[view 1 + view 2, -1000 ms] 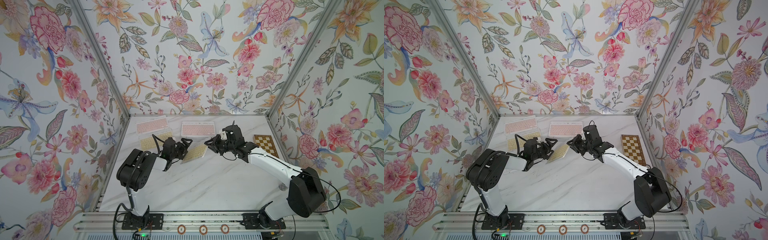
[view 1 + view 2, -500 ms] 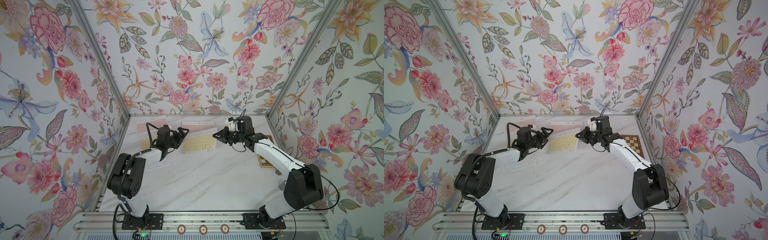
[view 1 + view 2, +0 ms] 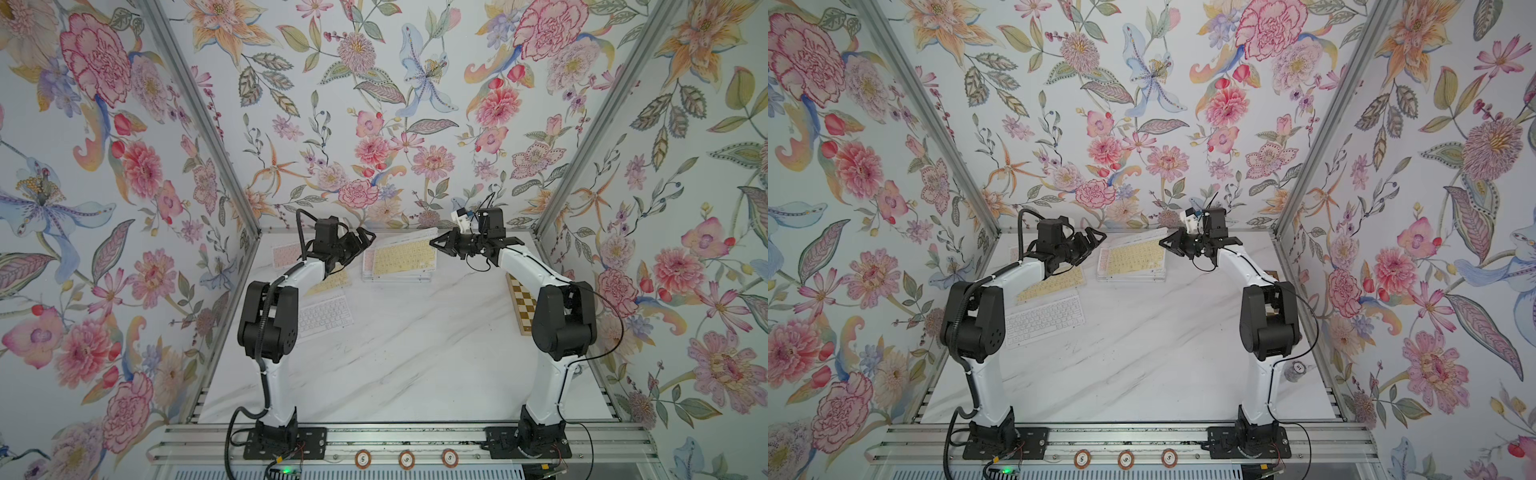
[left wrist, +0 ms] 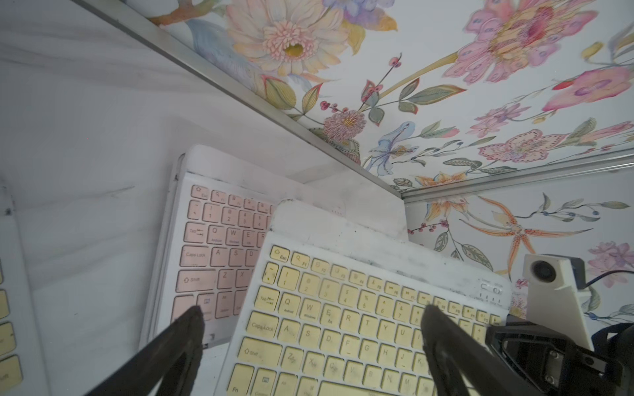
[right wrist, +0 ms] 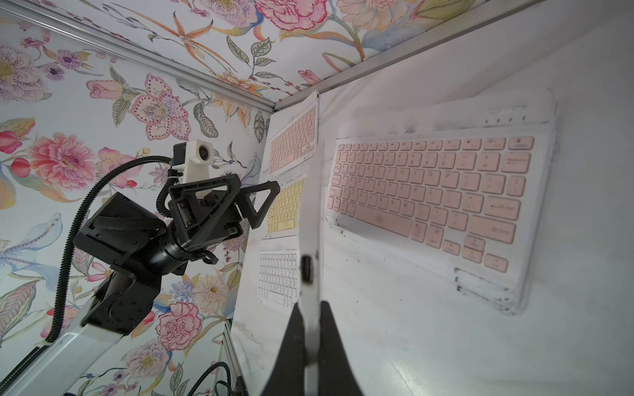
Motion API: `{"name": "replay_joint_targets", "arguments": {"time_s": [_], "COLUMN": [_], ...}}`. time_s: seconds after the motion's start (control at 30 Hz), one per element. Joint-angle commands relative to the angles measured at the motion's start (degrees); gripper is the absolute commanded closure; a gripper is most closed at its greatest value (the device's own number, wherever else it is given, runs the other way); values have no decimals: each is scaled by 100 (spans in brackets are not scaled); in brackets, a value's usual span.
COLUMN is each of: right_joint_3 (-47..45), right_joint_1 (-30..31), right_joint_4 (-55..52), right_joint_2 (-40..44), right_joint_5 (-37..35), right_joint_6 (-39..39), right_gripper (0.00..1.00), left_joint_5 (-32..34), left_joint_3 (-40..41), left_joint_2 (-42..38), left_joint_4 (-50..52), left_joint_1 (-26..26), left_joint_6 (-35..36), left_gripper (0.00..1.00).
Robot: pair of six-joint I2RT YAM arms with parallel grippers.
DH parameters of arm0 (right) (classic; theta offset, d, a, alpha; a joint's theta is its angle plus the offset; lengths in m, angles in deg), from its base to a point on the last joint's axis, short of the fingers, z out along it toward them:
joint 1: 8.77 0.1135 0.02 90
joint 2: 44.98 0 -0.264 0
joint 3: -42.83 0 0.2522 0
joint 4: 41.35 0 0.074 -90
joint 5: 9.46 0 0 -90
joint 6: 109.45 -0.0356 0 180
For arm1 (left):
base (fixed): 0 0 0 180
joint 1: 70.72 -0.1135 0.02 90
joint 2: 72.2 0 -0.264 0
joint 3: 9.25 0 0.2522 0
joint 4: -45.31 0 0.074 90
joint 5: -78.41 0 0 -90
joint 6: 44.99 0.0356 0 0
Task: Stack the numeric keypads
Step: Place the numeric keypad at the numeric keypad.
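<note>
Right gripper (image 5: 310, 329) clamped tight on the short right edge of the yellow keypad (image 3: 401, 257), thin white rim pinched between the fingers; edge grip probably chosen so the flat body can go down onto the pile with nothing trapped under it. The keypad hangs tilted, right end raised, well above the top pink keypad (image 5: 429, 192) of the pile (image 3: 397, 277) at the back of the surface (image 3: 395, 361), and seems clear of it. Left gripper (image 3: 363, 245) spread wide, empty, by the keypad's left end; likely there to steady or square it. Held keypad: white frame, pale yellow keys, grubby and scuffed. Loose ones off to the left: corner pink keypad (image 3: 284, 254); second yellow keypad (image 3: 332, 283); white keypad (image 3: 328, 318). Chessboard (image 3: 521, 303) on the right, not part of the job.
</note>
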Motion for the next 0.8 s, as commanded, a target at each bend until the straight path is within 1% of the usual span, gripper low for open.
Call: {"name": "replay_joint_targets", "arguments": {"time_s": [0.0, 0.3, 0.47, 0.77], "right_joint_3": [579, 1146, 1401, 1713], "right_joint_1": [-48, -157, -215, -289], "right_joint_4": [233, 1031, 1186, 1189], "right_joint_2": [-342, -1298, -1664, -2169], "right_joint_5": [605, 1146, 1299, 1464], "right_joint_6": [71, -741, -918, -1002], "right_gripper": [100, 100, 100, 96], "left_joint_5": [-176, -485, -527, -548], "left_joint_3": [-510, -1053, -1300, -1205], "left_joint_2": [428, 1238, 1523, 1692], "left_joint_4": [312, 47, 6, -294], "left_joint_1": [-109, -252, -262, -219], "left_joint_6": [321, -44, -141, -422], "left_gripper": [1, 1, 1, 1]}}
